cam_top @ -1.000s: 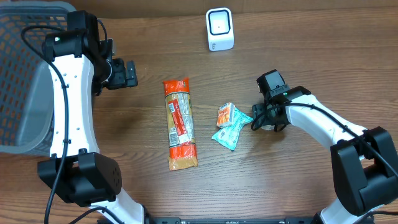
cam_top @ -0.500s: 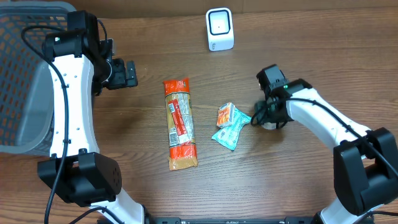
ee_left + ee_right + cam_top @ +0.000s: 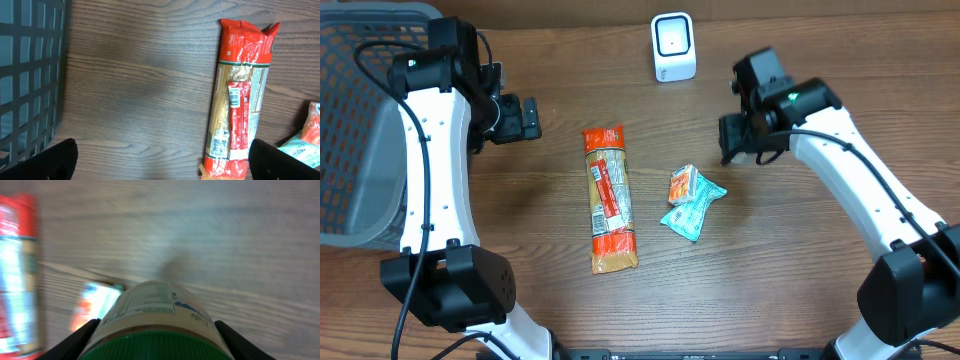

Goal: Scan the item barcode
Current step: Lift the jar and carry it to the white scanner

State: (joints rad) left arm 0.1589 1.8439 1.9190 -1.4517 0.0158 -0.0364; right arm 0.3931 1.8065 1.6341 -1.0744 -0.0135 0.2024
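Note:
My right gripper (image 3: 157, 342) is shut on a jar (image 3: 152, 307) with a green lid (image 3: 160, 350) and a pale printed label, one finger on each side of it. The jar hangs above the wooden table. From overhead, the right gripper (image 3: 742, 140) sits right of and a little nearer than the white barcode scanner (image 3: 673, 47), and it hides the jar. My left gripper (image 3: 525, 118) is open and empty at the far left, its fingertips (image 3: 65, 160) spread wide over bare wood.
A long orange pasta packet (image 3: 608, 198) lies mid-table, also in the left wrist view (image 3: 240, 100). An orange snack packet (image 3: 683, 185) and a teal packet (image 3: 692, 212) lie to its right. A grey mesh basket (image 3: 360, 120) stands at the left edge.
My right gripper has closed on the jar, lifted it off the table and carried it back toward the scanner. The left arm has not moved.

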